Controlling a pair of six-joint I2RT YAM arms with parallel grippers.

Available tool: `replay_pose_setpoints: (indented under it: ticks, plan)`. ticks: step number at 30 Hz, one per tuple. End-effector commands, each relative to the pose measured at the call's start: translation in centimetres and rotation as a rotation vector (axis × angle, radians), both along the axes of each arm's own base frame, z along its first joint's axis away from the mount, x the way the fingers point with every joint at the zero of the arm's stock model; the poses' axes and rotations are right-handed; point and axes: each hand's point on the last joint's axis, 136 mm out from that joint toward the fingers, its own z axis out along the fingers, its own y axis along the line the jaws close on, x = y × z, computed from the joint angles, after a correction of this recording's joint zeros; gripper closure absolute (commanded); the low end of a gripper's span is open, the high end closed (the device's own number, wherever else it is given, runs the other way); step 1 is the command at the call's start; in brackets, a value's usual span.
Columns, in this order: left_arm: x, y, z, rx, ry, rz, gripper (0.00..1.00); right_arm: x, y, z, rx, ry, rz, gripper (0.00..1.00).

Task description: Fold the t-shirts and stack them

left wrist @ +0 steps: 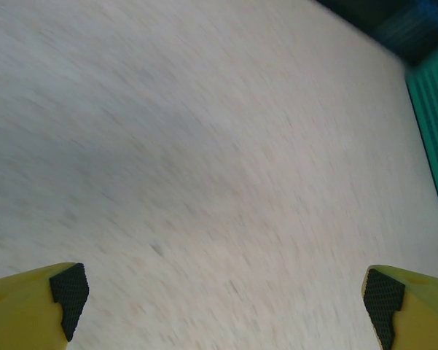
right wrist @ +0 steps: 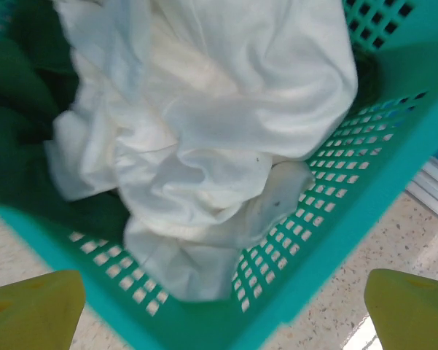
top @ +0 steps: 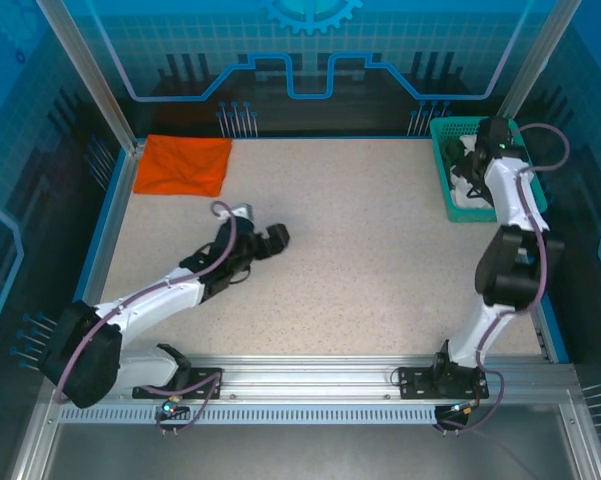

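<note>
Top external view: the orange shirt lies folded flat in the far left corner of the table. That seems a sensible spot to start the stack, since it leaves the middle free for folding.

The white shirt is not yet out. It sits crumpled in the teal basket at the far right edge, heaped against the mesh wall, with a few small dark marks on one fold.

The right arm reaches to the basket. In its wrist view the right gripper hangs above the near rim with its jaws spread wide and nothing between them, aimed at the heap of white cloth. This looks like the approach to a pick, and the wide opening suits a thick bunch of soft fabric.

The left gripper is also wide open and empty, low over bare table left of centre, well apart from the shirts. It is moving fast there, perhaps to take a corner once the white shirt reaches the middle.

The task looks less than half done: one shirt is folded, and the basket still holds dark green cloth as well as the white. The next move calls for the right jaws to drop onto a high fold, clear of the mesh, and close. If they catch the basket wall or too little cloth, the basket may lift or the shirt may slip.
</note>
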Motion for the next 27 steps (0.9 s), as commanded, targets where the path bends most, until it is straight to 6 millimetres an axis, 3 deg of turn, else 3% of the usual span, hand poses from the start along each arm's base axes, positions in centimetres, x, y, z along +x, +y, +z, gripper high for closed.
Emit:
replay_pose_setpoints:
  ticks: [1,7,13,20,21,24,27]
  plan:
    - [-1.6,-2.7,0.4,0.057,0.018,-0.138,0.01,0.1,-1.6,-0.8,0.001,0.092,-0.073,0.0]
    - [-4.7,-3.6,0.6,0.057,0.07,-0.225,0.01,2.1,-4.7,-3.2,-0.038,0.144,-0.155,0.0]
    - [-5.7,-2.8,0.3,0.072,0.115,-0.205,0.01,4.1,-6.2,-6.2,-0.057,0.193,-0.154,0.04]
    - [-5.0,-3.6,1.5,0.108,0.11,-0.242,0.03,6.3,-6.0,-7.3,-0.008,0.124,-0.132,0.42]
    - [-4.8,-3.9,1.6,0.114,0.114,-0.253,0.04,6.8,-5.8,-7.4,0.006,0.108,-0.113,0.49]
    - [-4.6,-4.4,1.8,0.126,0.121,-0.277,0.05,7.3,-5.5,-7.4,0.035,0.076,-0.095,0.85]
    - [-4.4,-4.7,2.0,0.134,0.12,-0.29,0.05,7.3,-5.3,-5.8,0.046,0.027,-0.102,1.0]
